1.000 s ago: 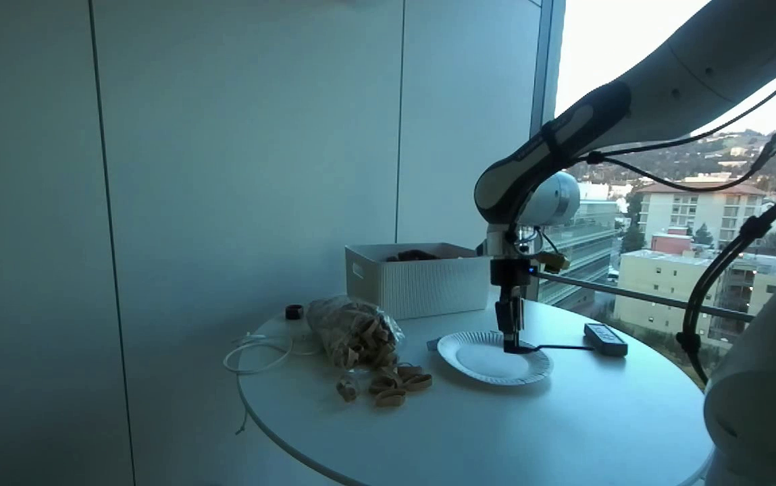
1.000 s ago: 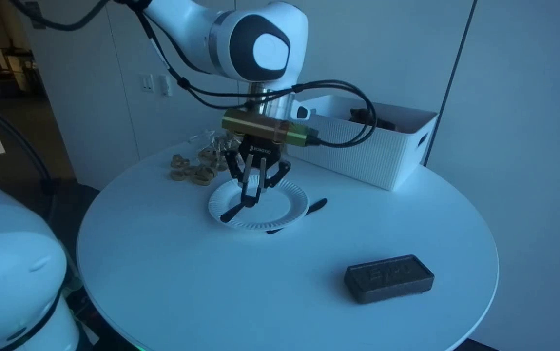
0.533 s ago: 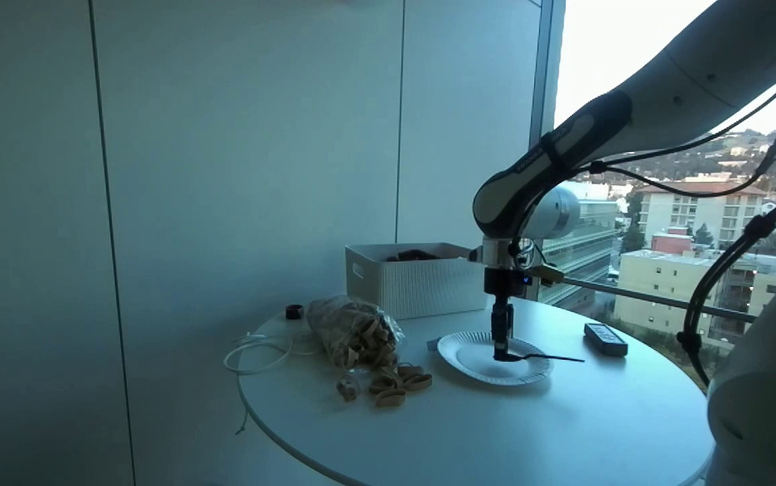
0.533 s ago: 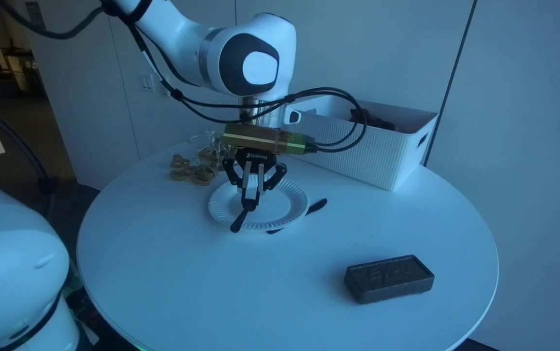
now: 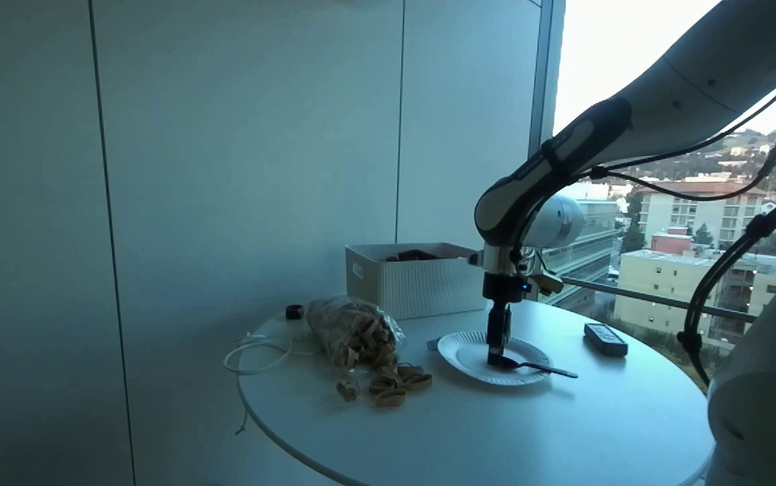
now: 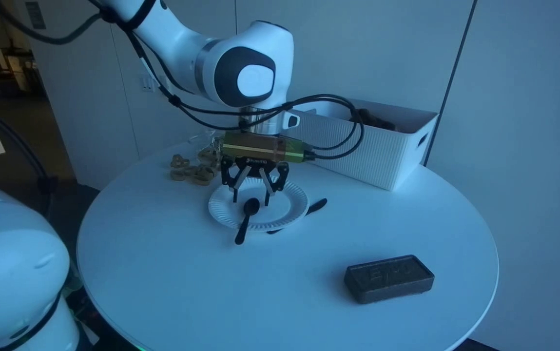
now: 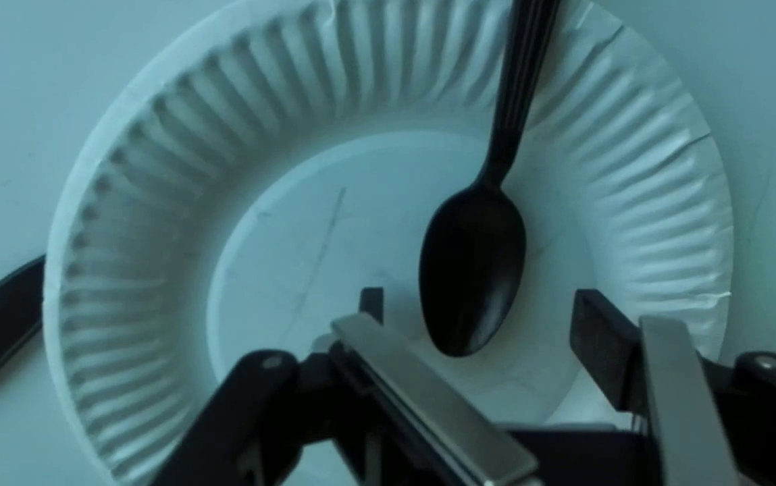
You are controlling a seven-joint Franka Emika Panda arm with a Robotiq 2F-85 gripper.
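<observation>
A black spoon [image 7: 472,270] lies across the white paper plate [image 7: 131,283], bowl inside it and handle [image 6: 241,233] reaching past the rim in both exterior views. My gripper [image 7: 479,310] is open just above the plate, one finger on each side of the spoon's bowl. Space shows between the bowl and both fingertips [image 7: 372,304], so nothing is held. In an exterior view the spread fingers of the gripper [image 6: 251,199] stand behind the spoon's bowl. A dark knife [image 6: 317,205] sticks out from under the plate, its middle hidden.
A white ribbed box [image 6: 357,146] with dark contents stands near the wall. A plastic bag [image 5: 354,331] of tan loops lies beside several loose tan loops [image 5: 391,397]. Elsewhere on the round table are a dark block [image 6: 389,280], a white cord [image 5: 259,370] and a small dark roll [image 5: 294,311].
My gripper has come down towards the plate, and the spoon it held has swung round. Its fingers have since parted, and the spoon now rests on the plate.
</observation>
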